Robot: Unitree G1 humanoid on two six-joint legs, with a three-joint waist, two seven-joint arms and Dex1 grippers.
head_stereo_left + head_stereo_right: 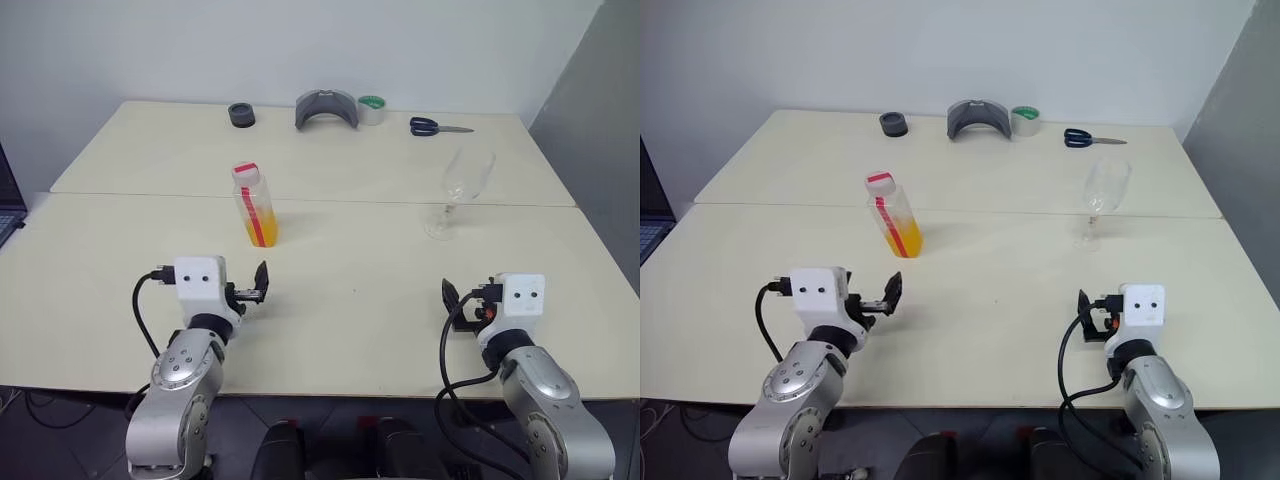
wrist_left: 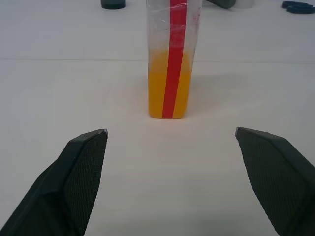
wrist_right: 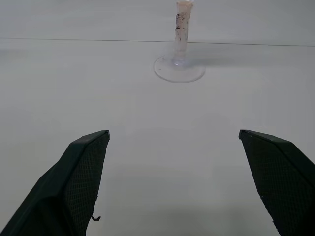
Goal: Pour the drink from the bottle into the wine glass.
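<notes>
The bottle [image 1: 254, 203] stands upright on the table [image 1: 350, 300], white-capped with a red stripe, its lower half holding the orange drink [image 1: 258, 227]. My left gripper [image 1: 252, 288] hovers just in front of it, open and empty; the left wrist view has the bottle [image 2: 172, 59] centred beyond the wide-apart fingers [image 2: 81, 167]. To the right stands the empty wine glass [image 1: 466, 180]. My right gripper [image 1: 465, 300] is open and empty, well short of it; the glass's foot [image 3: 179, 69] lies ahead in the right wrist view.
Along the table's far edge lie a black round object [image 1: 241, 115], a grey curved object [image 1: 326, 108], a tape roll [image 1: 371, 110] and blue-handled scissors [image 1: 432, 126]. A seam [image 1: 350, 201] between two tabletops runs behind the bottle and glass.
</notes>
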